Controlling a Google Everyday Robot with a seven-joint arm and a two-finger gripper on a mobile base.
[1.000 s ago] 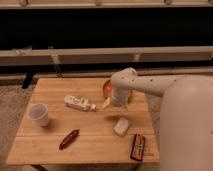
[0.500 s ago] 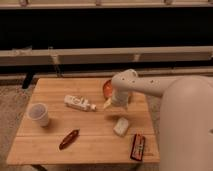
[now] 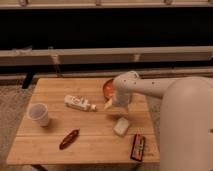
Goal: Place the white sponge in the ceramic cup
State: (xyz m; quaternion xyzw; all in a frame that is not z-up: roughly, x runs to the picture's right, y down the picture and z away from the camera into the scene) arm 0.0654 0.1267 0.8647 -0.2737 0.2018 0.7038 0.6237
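gripper (image 3: 115, 105) low over the table (image 3: 95, 150), open | sponge (image 3: 121, 126) lying on table just in front of gripper | cup (image 3: 38, 113) upright near left edge, well apart | bottle (image 3: 79, 103) lying left of gripper

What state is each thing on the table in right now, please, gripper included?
ceramic cup: upright at the left side of the table.
white sponge: lying flat on the table, far from the cup.
white bottle: lying on its side.
orange bowl: upright, partly hidden by the arm.
dark packet: lying flat by the front edge.
gripper: over the table, just behind the sponge.
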